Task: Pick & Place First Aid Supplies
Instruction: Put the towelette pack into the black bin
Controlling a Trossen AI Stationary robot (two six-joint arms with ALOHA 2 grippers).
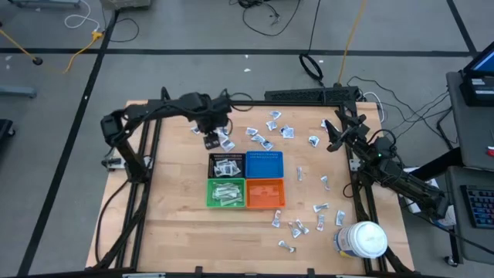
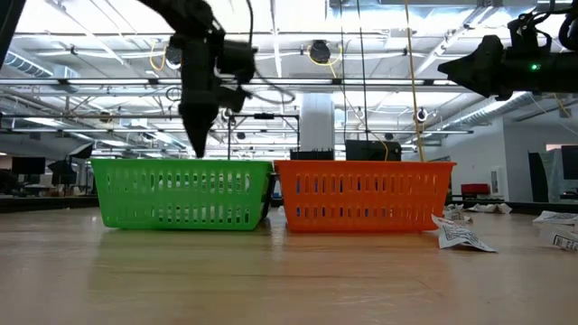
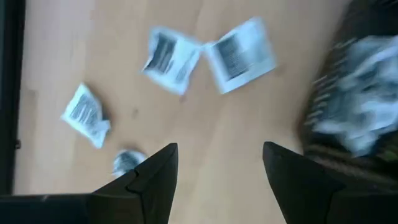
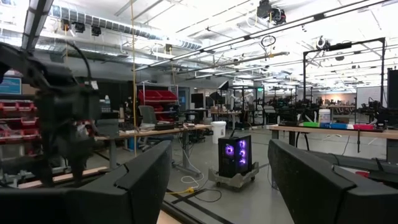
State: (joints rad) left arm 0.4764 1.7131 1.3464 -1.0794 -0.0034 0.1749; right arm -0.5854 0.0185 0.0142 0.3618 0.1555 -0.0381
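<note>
White packets [image 3: 168, 56] lie on the desk [image 1: 177, 216] just beside the black bin [image 1: 227, 164]; my left gripper [image 3: 217, 168] hovers above, jaws apart and empty. I should centre over one packet before descending. Right gripper [image 1: 333, 133] waits wide open.

Packets [image 3: 171, 55] in the left wrist view are blurring too much to read; the black bin [image 3: 357, 118] is getting cut off at the edge.

Wood table [image 1: 177, 224]: 4 bins [image 1: 246, 179], scattered packets [image 1: 272, 123], jar [image 1: 363, 239]
</note>
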